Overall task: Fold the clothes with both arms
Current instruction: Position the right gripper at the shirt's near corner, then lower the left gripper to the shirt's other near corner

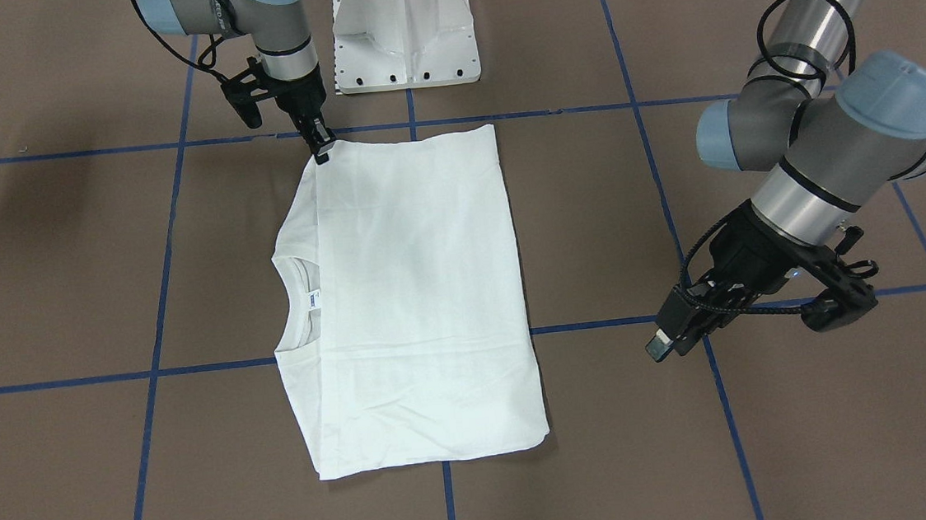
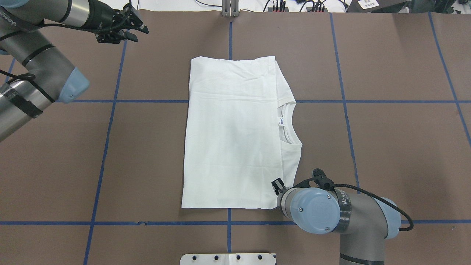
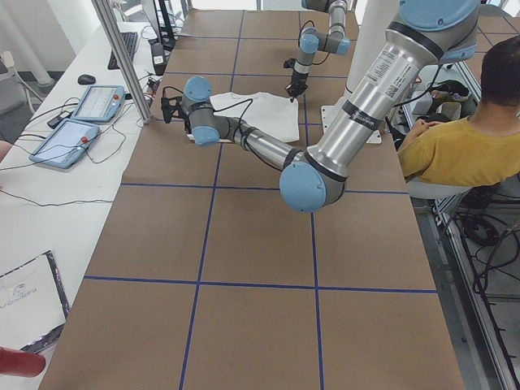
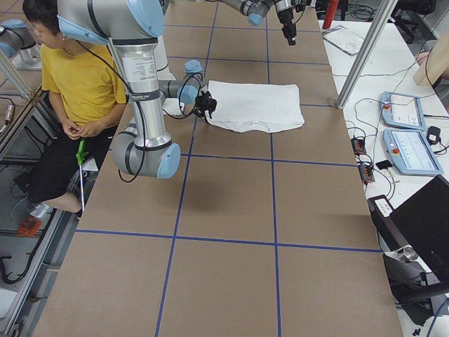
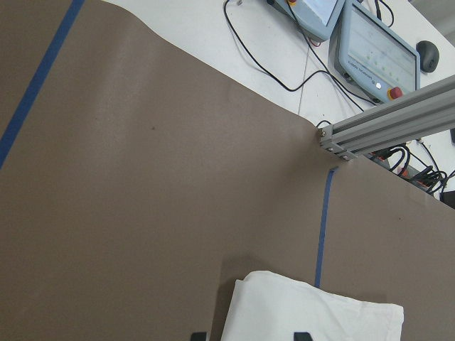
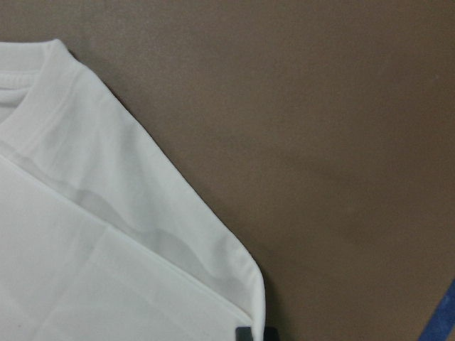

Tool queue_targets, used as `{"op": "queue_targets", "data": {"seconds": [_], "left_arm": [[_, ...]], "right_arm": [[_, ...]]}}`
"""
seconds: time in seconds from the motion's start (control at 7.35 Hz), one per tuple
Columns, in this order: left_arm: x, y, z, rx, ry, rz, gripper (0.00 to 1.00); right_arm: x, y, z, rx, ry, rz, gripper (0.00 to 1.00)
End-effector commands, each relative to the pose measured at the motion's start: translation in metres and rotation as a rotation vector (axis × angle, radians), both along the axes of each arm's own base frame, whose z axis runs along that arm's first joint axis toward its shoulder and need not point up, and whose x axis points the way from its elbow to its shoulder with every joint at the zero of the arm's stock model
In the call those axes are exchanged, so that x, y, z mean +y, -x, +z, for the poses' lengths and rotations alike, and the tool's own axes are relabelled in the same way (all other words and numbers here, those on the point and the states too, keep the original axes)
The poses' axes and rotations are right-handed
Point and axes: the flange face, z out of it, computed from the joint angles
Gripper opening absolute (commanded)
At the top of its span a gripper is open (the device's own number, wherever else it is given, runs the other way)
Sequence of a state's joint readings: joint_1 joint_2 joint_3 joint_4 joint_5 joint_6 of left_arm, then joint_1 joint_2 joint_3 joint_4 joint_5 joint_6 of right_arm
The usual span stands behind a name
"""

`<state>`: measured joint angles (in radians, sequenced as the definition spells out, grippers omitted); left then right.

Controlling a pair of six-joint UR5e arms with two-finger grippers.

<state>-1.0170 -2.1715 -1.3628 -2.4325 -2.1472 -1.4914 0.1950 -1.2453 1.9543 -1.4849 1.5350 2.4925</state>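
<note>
While both silver-grey robot arms hung over the brown worktop (image 2: 386, 147), the white long-sleeved cotton T-shirt (image 2: 235, 132) lay flat at its middle. It was folded into a tall rectangle across the crossing of 2 blue tape lines (image 2: 368, 101). Its ribbed round collar (image 2: 290, 127) pointed towards the robot's right. A folded-over layer covered most of the body, leaving bare only a narrow strip with the collar and the small neck label (image 2: 280, 122).

The right pincer (image 1: 322, 149) pointed down with its tip on the shirt's collar-side corner, the one nearest the white pedestal base (image 1: 403, 25). From its wrist camera I saw the 2 black fingertips (image 6: 243, 332) drawn close together right at the rounded corner of the cloth. I could not tell whether they pinched the fabric or merely touched it. The corner itself lay flat.

The left pincer (image 2: 138, 33) hovered well apart from the shirt, over bare worktop on the far side at the robot's left. Its fingers were spread with nothing between them, and its wrist camera looked across the brown surface at the shirt's far corner.

Past the far edge, 2 grey control pendants (image 5: 370, 50) lay among black cables beside an aluminium post (image 5: 398, 121). A person in a yellow top (image 4: 77, 77) sat at the robot's side of the worktop.
</note>
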Motion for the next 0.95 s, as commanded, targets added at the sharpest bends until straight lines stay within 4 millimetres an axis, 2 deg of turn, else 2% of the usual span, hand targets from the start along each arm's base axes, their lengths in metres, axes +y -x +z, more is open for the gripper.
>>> {"op": "queue_targets", "data": {"seconds": [0.0, 0.14, 0.27, 0.41, 0.54, 0.82], "left_arm": [[0.007, 0.003, 0.004, -0.001, 0.009, -0.012, 0.51], [0.051, -0.005, 0.017, 0.009, 0.019, -0.026, 0.51], [0.110, -0.022, 0.019, 0.052, 0.063, -0.003, 0.50], [0.148, -0.050, 0.007, 0.085, 0.131, 0.003, 0.50], [0.185, -0.093, -0.002, 0.101, 0.187, -0.013, 0.50], [0.271, -0.156, -0.016, 0.069, 0.296, 0.031, 0.52]], "right_arm": [[0.000, -0.007, -0.009, -0.020, 0.002, -0.001, 0.00], [0.000, -0.013, -0.014, -0.031, 0.001, -0.001, 0.00], [0.000, -0.014, -0.011, -0.027, 0.002, -0.001, 0.00], [0.000, -0.014, -0.011, -0.027, 0.002, -0.001, 0.00], [0.000, -0.015, -0.010, -0.025, 0.002, -0.001, 0.00], [0.001, -0.015, -0.008, -0.021, 0.003, -0.001, 0.00]]}}
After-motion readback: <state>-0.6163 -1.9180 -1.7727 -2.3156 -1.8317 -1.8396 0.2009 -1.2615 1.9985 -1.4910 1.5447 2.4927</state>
